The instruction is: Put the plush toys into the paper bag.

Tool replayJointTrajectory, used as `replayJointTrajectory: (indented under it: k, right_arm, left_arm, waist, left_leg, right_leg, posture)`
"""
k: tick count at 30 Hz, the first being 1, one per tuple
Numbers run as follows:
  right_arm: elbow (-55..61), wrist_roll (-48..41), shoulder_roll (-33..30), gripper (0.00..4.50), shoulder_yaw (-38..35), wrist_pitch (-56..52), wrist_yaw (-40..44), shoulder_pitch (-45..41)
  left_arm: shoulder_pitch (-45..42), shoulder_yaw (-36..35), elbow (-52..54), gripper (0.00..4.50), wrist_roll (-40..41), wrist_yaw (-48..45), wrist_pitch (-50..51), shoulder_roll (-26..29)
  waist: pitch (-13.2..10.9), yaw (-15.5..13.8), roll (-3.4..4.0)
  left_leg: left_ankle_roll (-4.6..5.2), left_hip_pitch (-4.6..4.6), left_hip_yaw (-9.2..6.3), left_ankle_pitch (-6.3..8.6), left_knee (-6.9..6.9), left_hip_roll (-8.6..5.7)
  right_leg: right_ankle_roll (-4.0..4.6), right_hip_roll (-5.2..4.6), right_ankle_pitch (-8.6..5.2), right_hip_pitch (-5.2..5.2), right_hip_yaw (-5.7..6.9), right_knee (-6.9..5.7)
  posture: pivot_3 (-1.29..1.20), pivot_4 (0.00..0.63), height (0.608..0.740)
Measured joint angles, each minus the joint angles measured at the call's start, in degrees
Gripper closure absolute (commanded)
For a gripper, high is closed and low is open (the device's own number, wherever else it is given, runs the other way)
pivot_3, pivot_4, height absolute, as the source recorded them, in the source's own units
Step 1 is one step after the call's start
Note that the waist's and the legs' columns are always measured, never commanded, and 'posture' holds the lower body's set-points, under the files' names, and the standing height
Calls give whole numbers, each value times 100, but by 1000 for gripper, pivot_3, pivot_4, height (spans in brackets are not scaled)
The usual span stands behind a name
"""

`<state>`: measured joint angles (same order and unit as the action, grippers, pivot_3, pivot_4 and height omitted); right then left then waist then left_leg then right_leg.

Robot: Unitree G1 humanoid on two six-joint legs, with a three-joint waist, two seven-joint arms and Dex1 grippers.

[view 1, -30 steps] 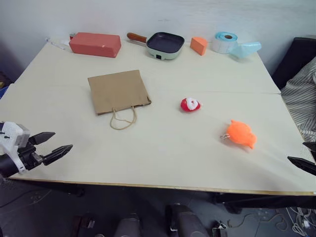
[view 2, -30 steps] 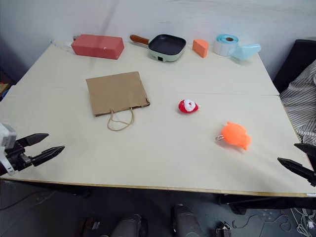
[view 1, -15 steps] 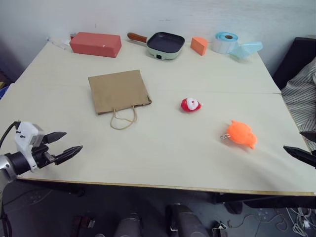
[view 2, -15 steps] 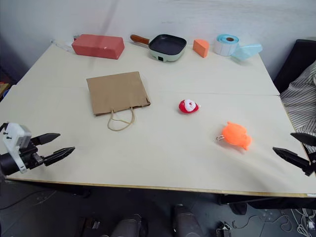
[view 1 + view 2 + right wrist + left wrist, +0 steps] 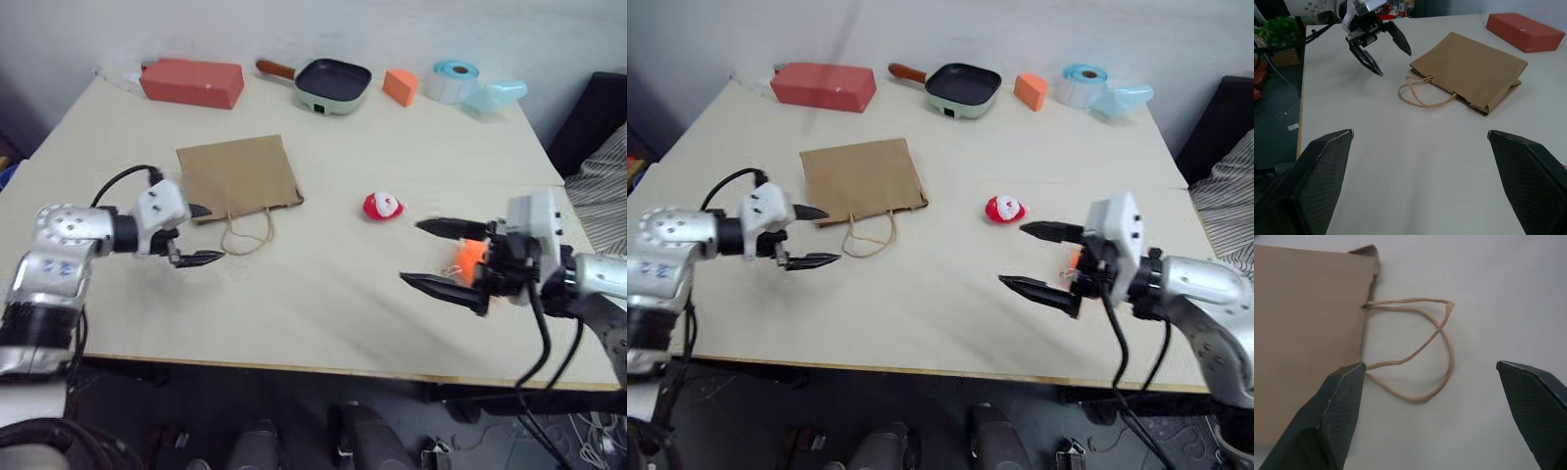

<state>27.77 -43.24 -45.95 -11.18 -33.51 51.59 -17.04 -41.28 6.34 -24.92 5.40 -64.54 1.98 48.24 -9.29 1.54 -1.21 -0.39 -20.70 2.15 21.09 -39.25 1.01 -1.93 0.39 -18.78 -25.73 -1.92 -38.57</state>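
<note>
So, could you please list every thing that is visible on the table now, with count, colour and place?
paper bag: 1, brown, lying flat left of the table's centre, its cord handles toward the near edge
red-and-white plush toy: 1, near the centre, right of the bag
orange plush toy: 1, right side, partly behind the right gripper
red box: 1, far left edge
frying pan: 1, pale green with dark inside and brown handle, far middle
orange wedge block: 1, right of the pan
tape roll: 1, light blue and white, far right
light blue object: 1, beside the roll
table: 1, cream
left gripper: open, by the bag's handles
right gripper: open, in front of the orange toy
</note>
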Motion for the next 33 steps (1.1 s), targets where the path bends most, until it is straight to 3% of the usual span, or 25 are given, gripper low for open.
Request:
replayJointTrajectory:
  k: [2,5,11,17,21,26,30,33]
  right_arm:
    - [-33,114,174,0,176,48,-140,-120]
    - [-80,192,363,0,287,90,-303,-176]
    - [-103,516,604,0,465,116,-581,-100]
    - [-104,638,666,0,520,136,-685,-107]
    - [-90,678,733,0,526,142,-743,5]
    - [65,652,817,0,528,99,-821,254]
    - [79,844,1358,0,742,85,-1390,105]
    - [-163,1197,1729,625,1134,99,-1728,-100]
  left_arm:
    - [-343,243,-593,24,-295,33,-437,-265]
    - [-782,358,-1339,646,-564,190,-884,-594]
    - [-1020,483,-2155,2529,-838,166,-1581,-839]
    - [-1298,443,-2460,4450,-820,-108,-1187,-951]
    - [-1404,121,-2175,4482,-317,-478,-35,-1105]
    - [-1754,-416,-832,4482,782,-734,3077,-1081]
    - [-1744,-974,624,4482,1801,-265,5334,-1258]
    - [-1283,-1131,1809,4500,2163,337,5949,-1547]
  waist:
    - [2,-4,-3]
    - [3,-3,-6]
    - [4,45,-7]
    - [4,14,-8]
    - [4,6,-8]
    - [5,30,-9]
    - [5,57,-9]
    - [7,80,-8]
  left_leg:
    - [1,-3,-1,1,-3,0]
    - [1,-23,-2,1,-14,0]
    - [0,-59,9,0,-49,0]
    - [1,-59,8,1,-75,-4]
    - [1,-62,5,1,-76,-3]
    - [1,-69,1,1,-78,-3]
    - [-3,-60,0,-1,-82,-1]
    - [-8,-50,3,-3,-83,-2]
  right_leg:
    - [-1,-3,0,-4,2,-5]
    - [-1,-3,0,-22,3,-15]
    - [0,-3,0,-75,-2,-63]
    - [0,-6,0,-73,-6,-92]
    - [0,-6,0,-75,-3,-93]
    - [0,-5,0,-78,-5,-95]
    - [0,-5,0,-78,-9,-110]
    - [0,-5,0,-75,-15,-118]
  posture:
    - [0,150,740]
    - [0,150,740]
    - [0,150,740]
    - [0,150,740]
    - [0,150,740]
    - [0,150,740]
    - [0,150,740]
    - [0,150,740]
